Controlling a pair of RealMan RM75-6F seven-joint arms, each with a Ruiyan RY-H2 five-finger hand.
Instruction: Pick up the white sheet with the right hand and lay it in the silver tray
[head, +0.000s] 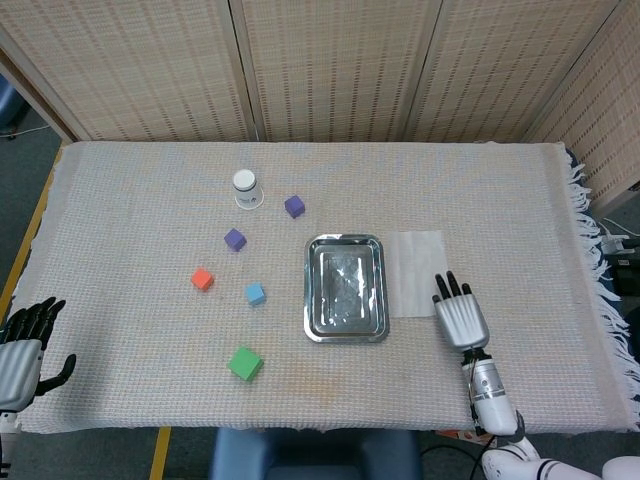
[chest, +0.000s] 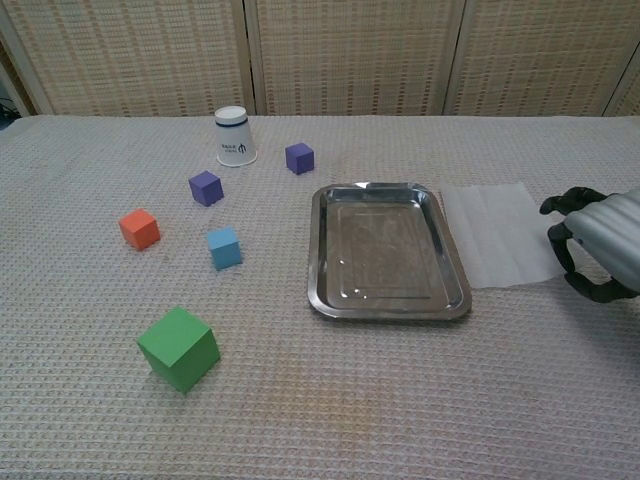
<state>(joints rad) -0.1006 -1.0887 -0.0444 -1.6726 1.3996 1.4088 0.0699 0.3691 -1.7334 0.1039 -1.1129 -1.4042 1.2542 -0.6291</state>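
Observation:
The white sheet (head: 414, 270) lies flat on the cloth just right of the silver tray (head: 309, 290), almost touching its rim. The tray holds nothing. My right hand (head: 460, 316) hovers at the sheet's near right corner, fingers spread and pointing away from me, holding nothing. In the chest view the sheet (chest: 497, 232) lies beside the tray (chest: 316, 250), and the right hand (chest: 598, 245) sits at the sheet's right edge with fingers curved down. Whether they touch the sheet I cannot tell. My left hand (head: 22, 348) rests off the table's near left corner, holding nothing.
Left of the tray are a green cube (head: 244, 363), a blue cube (head: 256, 293), an orange cube (head: 202, 279), two purple cubes (head: 235, 239) (head: 294, 206) and an upturned paper cup (head: 245, 188). The cloth's fringed edge (head: 598, 260) runs down the right side.

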